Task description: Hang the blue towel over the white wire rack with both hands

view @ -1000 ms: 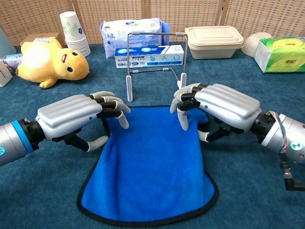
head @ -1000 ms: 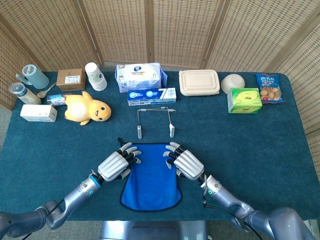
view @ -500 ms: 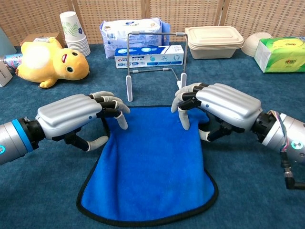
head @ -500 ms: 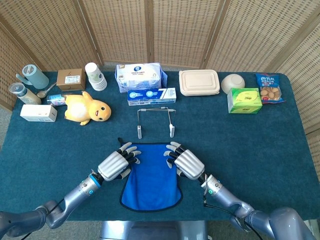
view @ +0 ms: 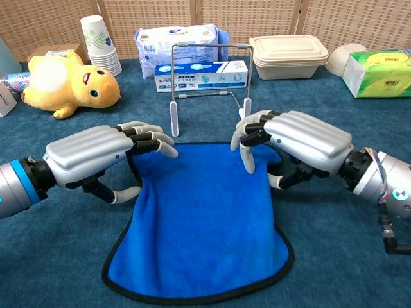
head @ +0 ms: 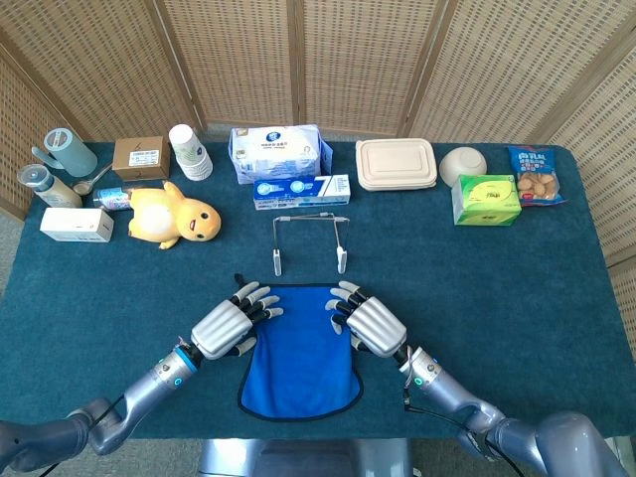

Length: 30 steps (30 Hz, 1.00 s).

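Blue towel (view: 202,231) lies flat on the dark teal tablecloth (head: 517,298), its far edge just in front of the white wire rack (view: 209,86), which stands upright and bare near the middle of the table. The left hand (view: 96,154) hovers over the towel's far left corner with its fingers (view: 151,138) stretched forward and spread, the thumb tucked under toward the cloth edge; nothing sits between them, so the hand is apart and empty. The right hand (view: 292,141) is over the far right corner, its fingers (view: 247,154) curved downward with the tips on or just above the fabric; whether the thumb below has pinched the corner cannot be told from either view. The overhead view shows both hands (head: 227,326) (head: 370,323) flanking the towel's top edge, with the rack (head: 310,241) apart from them and further out. Behind the rack lie a long blue-and-white box (head: 301,191) and a tissue pack (head: 279,151). To the left sit a yellow plush duck (head: 174,217) and a stack of paper cups (head: 189,150); to the right, a beige lidded container (head: 397,163) and a green tissue box (head: 485,199).
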Each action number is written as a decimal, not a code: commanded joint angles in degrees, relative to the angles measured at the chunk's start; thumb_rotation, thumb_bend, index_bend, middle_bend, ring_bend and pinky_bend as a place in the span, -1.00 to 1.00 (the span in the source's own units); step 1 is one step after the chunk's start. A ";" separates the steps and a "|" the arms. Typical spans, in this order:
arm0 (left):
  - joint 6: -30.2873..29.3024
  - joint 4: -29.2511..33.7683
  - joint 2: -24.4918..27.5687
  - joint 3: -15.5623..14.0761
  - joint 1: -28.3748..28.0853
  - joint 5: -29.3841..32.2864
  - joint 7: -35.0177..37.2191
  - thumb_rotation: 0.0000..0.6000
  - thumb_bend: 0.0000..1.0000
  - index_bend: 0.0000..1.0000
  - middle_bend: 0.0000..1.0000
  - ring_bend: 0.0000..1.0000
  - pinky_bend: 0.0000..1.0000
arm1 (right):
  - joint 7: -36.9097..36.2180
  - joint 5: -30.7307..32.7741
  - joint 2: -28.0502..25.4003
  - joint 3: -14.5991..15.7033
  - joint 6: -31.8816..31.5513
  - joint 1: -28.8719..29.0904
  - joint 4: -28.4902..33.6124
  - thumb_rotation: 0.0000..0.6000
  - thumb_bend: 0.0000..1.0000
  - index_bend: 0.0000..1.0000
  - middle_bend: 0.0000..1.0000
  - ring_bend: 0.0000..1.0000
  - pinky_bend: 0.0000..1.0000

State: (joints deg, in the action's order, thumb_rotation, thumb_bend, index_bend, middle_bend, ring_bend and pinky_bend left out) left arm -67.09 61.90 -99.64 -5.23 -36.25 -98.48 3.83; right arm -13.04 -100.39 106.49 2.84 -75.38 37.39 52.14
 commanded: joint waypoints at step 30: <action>0.63 -0.49 -1.71 0.34 -0.71 0.15 -1.52 1.00 0.35 -0.34 -0.67 -0.83 -0.99 | -0.41 0.40 -0.25 -0.58 -0.76 -0.36 -0.20 1.00 -0.15 0.31 -0.32 -0.61 -0.65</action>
State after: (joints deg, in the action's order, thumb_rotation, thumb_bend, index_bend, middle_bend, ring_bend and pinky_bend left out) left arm -66.46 61.41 -101.35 -4.88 -36.95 -98.34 2.30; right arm -13.44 -99.99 106.24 2.27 -76.15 37.03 51.94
